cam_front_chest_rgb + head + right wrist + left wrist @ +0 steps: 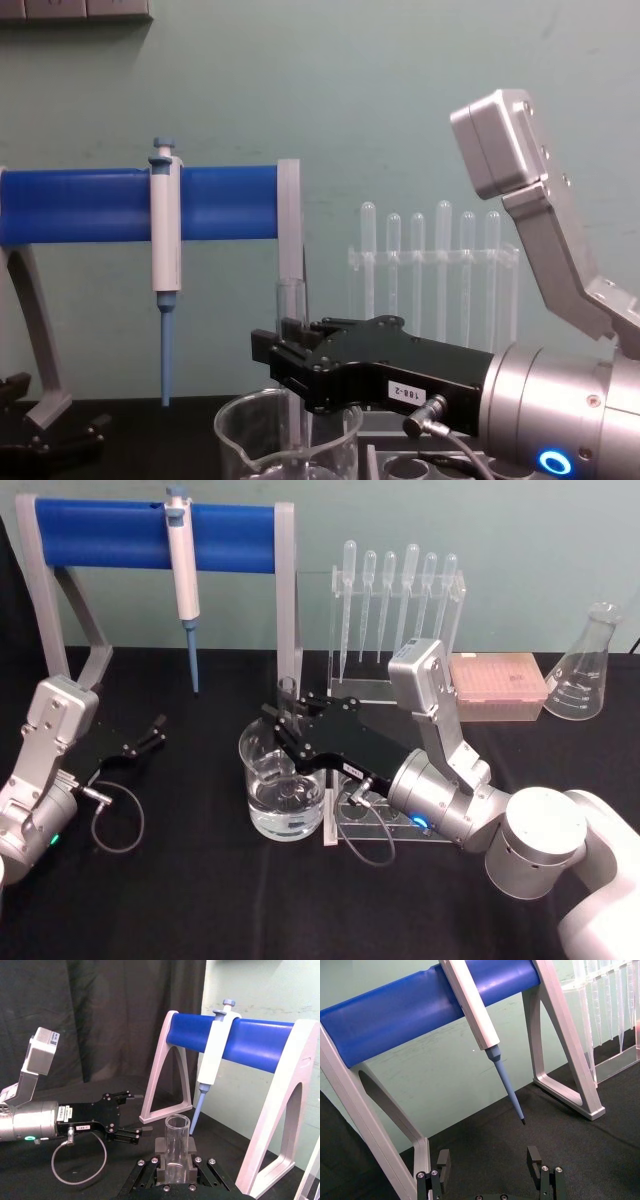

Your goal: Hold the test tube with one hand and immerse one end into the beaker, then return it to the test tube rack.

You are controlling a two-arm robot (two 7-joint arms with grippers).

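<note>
The test tube [288,695], a clear glass tube, stands upright with my right gripper [284,732] shut on its middle. Its open rim [290,292] sticks up above the black fingers. Its lower end hangs inside the beaker [283,785], a wide glass with water in the bottom; I cannot tell whether the tip touches the water. In the right wrist view the tube [177,1142] sits clamped between the pads, right gripper [176,1166]. My left gripper [489,1162] rests open and empty at the table's left [148,735], away from the beaker.
A blue-and-white pipettor [182,570] hangs on a blue-barred stand [100,535] at the back left. Behind the beaker stands a clear rack of plastic pipettes [395,600], then a pink tip box [497,685] and a conical flask [590,665]. A clear tube rack [372,825] lies under my right wrist.
</note>
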